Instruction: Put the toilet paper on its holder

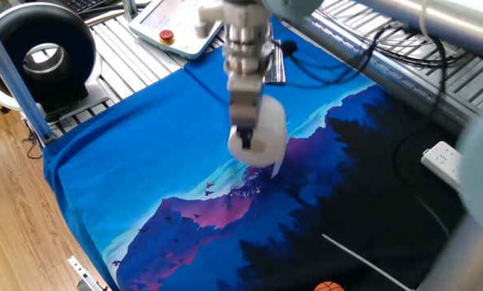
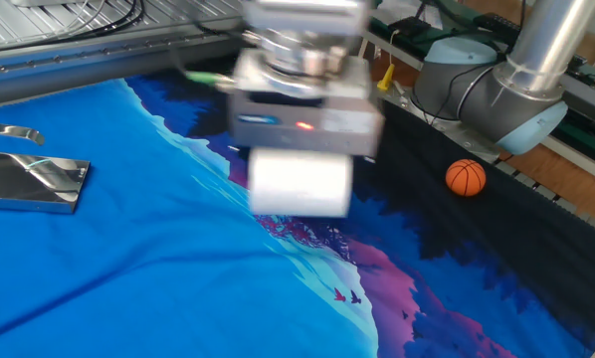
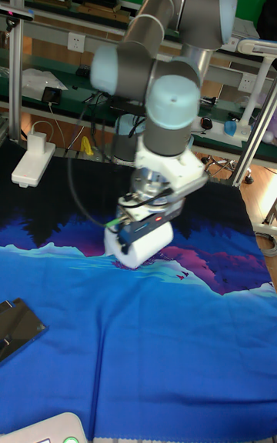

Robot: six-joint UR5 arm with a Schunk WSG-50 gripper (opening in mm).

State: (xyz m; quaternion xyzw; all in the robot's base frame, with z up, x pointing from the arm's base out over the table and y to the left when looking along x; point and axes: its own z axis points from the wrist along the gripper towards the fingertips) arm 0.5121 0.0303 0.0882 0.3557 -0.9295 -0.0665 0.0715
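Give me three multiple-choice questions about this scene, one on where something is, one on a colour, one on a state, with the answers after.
1. Where is the holder?
A. On the blue cloth, apart from the roll
B. Under the roll
C. Beside the basketball

2. What colour is the small basketball?
A. Green
B. Orange
C. White

3. What state is the toilet paper in?
A. Lying loose on the cloth
B. Slid onto the holder
C. Gripped by the hand, on its side above the cloth

Answers:
1. A, the other fixed view shows the silver stand near the left edge, far from the roll.
2. B, it shows orange against the dark cloth.
3. C, the hand's fingers clamp the roll's ends and its shadow sits below it.
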